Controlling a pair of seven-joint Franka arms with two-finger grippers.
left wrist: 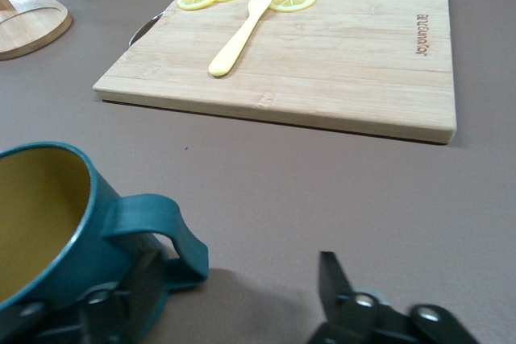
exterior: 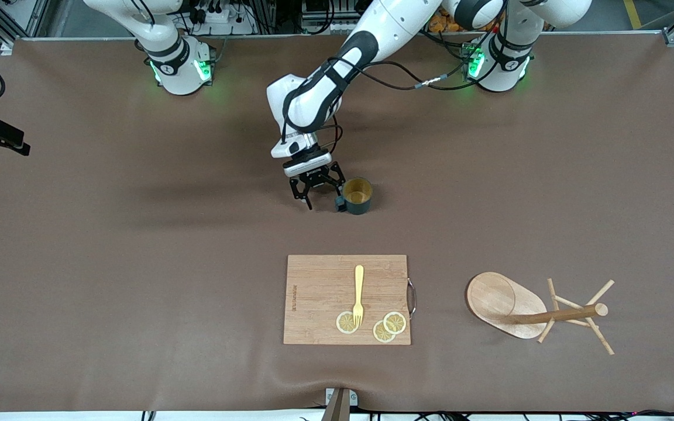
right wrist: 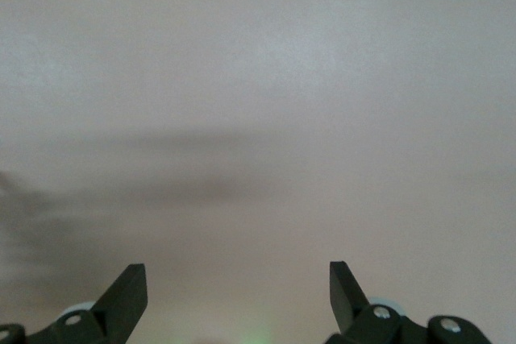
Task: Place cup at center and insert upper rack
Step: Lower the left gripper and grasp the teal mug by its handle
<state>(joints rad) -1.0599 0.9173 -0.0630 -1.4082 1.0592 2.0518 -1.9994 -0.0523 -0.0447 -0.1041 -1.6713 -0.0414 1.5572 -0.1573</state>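
The right arm's upper part runs out of the front view's top edge, and its claw (right wrist: 238, 300) shows at that view's left edge and in its own wrist view, fingers spread apart over bare brown cloth while that arm waits. The left wrist view cuts off most of the cup (left wrist: 56, 223) and shows only an edge of the upper rack (left wrist: 28, 26). A brown cloth covers the whole surface (exterior: 138, 263), framed by aluminium rails with cables along the robots' end. The cup (exterior: 358, 196), dark teal outside and yellowish-tan inside, stands upright near the middle of the surface, its handle turned toward the left claw (exterior: 324, 197). That claw is down at the surface just beside the cup, fingers apart with the handle between them, not clamped. The upper rack (exterior: 539, 313), a light wooden mug tree, stands upright on its base nearer the front camera, toward the left arm's end. Beside it lies a cutting board (exterior: 313, 280) bearing a yellow fork (exterior: 358, 295) and lemon slices (exterior: 387, 327).
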